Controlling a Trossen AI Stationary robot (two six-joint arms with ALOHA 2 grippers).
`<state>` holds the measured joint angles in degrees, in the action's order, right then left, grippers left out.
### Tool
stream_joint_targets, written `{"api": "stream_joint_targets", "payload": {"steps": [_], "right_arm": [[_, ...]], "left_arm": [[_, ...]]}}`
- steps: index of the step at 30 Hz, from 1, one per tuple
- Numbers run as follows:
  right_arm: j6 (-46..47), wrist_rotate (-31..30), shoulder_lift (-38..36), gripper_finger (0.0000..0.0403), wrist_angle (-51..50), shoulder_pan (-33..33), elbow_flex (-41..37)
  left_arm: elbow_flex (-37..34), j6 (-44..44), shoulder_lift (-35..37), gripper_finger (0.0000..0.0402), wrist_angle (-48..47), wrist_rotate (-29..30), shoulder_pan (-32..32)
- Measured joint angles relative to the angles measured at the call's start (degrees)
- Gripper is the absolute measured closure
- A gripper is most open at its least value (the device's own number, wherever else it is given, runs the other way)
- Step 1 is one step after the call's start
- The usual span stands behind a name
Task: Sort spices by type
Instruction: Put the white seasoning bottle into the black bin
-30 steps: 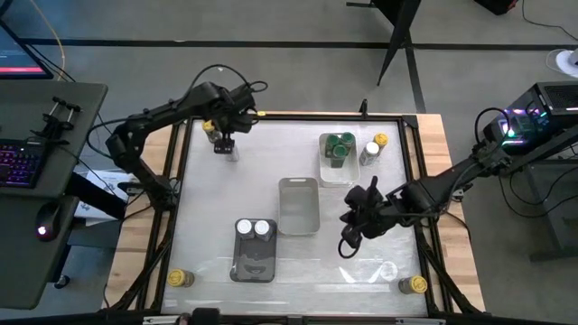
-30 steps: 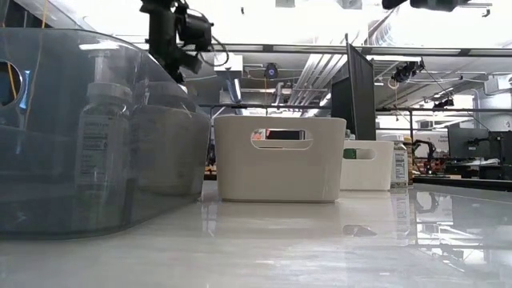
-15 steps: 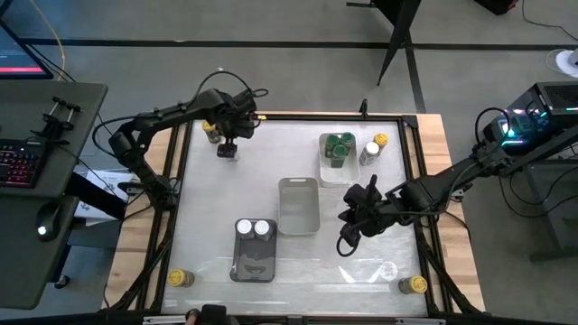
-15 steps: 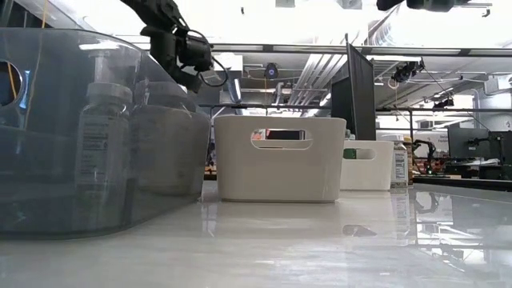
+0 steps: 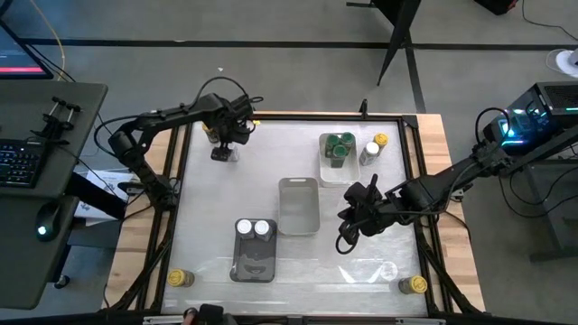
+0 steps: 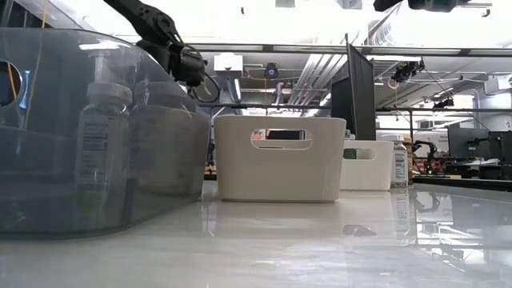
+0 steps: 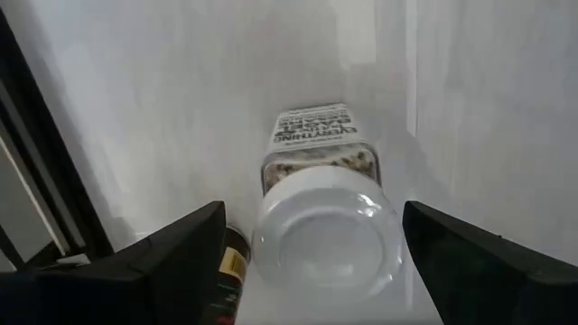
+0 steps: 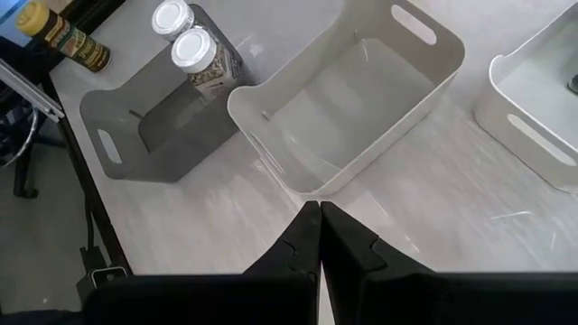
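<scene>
Left gripper (image 5: 222, 150) is at the far-left corner of the counter (image 5: 217, 212), fingers spread wide on either side of a white-lidded spice jar (image 7: 325, 221) standing upright there, not closed on it; wrist view shows both fingers (image 7: 163, 262) flanking the lid with gaps. A yellow-lidded jar (image 5: 209, 131) stands just beside it, near the counter's edge. Right gripper (image 5: 346, 236) sits right of centre, fingers pressed fully together, holding nothing, just beside the empty light grey tray (image 5: 299, 206) in the middle. Dark grey tray (image 5: 254, 250) near the front holds two white-lidded jars (image 5: 255, 229) at its far end. White tray (image 5: 337, 168) at far right holds green-lidded jars (image 5: 339, 146); just beside it outside stand one white-lidded jar (image 5: 371, 150) and one yellow-lidded jar (image 5: 381, 141). Two more yellow-lidded jars stand at the front corners: one front-left (image 5: 178, 278), one front-right (image 5: 414, 284). Low view shows the dark tray up close, the light tray behind it.
</scene>
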<state>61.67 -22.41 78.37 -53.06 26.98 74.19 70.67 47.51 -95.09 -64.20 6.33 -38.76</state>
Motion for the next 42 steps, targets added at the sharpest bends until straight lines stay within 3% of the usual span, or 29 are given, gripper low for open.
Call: {"api": "stream_joint_targets", "payload": {"steps": [16, 23, 31, 42], "right_arm": [[1.51, -0.67, 0.00, 0.0403, 0.20, -0.02, 0.00], [2.58, -1.46, 0.00, 0.0403, 0.20, 0.00, -0.01], [2.83, -1.46, 0.00, 0.0403, 0.20, 0.00, -0.01], [1.50, -1.47, 0.00, 0.0403, -0.74, 0.00, 0.00]], "left_arm": [[-5.70, -0.30, 0.00, 0.0088, 5.88, -0.50, -0.01], [-5.79, -1.60, 0.00, 0.0132, 7.90, -1.01, 0.14], [-5.72, -3.36, 0.11, 0.0238, 7.46, 1.55, 0.14], [-2.62, -10.53, 1.16, 0.0238, 2.91, 3.23, 0.19]]}}
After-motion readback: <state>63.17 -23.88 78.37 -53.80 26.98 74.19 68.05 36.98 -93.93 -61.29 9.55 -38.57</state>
